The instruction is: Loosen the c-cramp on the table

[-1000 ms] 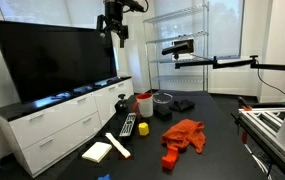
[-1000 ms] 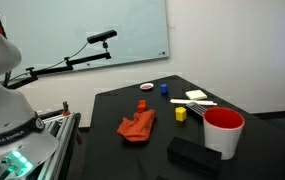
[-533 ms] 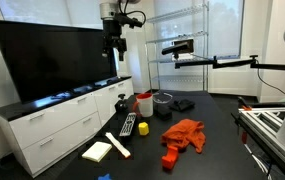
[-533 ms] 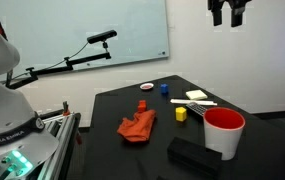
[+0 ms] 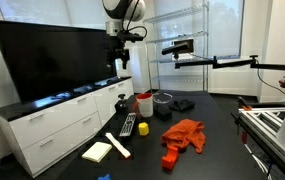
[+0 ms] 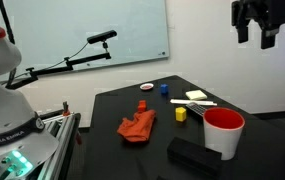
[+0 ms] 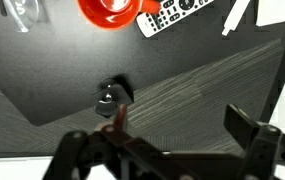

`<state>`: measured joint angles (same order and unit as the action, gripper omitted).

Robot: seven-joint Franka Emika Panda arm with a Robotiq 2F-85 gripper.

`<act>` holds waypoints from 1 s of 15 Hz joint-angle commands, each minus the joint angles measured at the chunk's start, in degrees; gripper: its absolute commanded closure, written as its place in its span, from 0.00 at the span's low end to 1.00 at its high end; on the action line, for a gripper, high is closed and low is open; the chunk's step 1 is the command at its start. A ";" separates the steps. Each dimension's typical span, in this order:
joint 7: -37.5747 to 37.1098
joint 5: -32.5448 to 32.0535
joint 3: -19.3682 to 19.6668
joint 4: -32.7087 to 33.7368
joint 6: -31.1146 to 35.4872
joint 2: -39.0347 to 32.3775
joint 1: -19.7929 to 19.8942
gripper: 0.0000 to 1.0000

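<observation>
The small dark metal c-clamp (image 7: 112,96), as I take it to be, grips the edge of the black table (image 7: 52,60), where tabletop meets grey carpet. It lies well below the wide-open jaws of the black Robotiq gripper (image 7: 162,150) and ahead of them, off-centre toward one finger. Beyond it stand a round red cup (image 7: 107,8) and a long remote control with dark buttons (image 7: 172,15). The clamp's screw and long axis are too small to make out, and neither exterior view shows it clearly.

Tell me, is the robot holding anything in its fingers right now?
No, nothing. The gripper hangs high above the table, and the wrist view shows its fingers apart with nothing between them.
</observation>
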<state>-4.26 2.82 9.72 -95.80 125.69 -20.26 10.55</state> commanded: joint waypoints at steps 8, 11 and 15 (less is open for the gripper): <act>-5.49 1.47 0.79 17.04 -7.40 -13.05 3.96 0.00; -7.78 1.19 1.01 21.54 -9.58 -17.24 4.15 0.00; -10.87 1.16 1.69 26.30 -11.92 -21.08 4.39 0.00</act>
<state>-12.23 3.44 11.00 -76.29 117.90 -38.31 14.49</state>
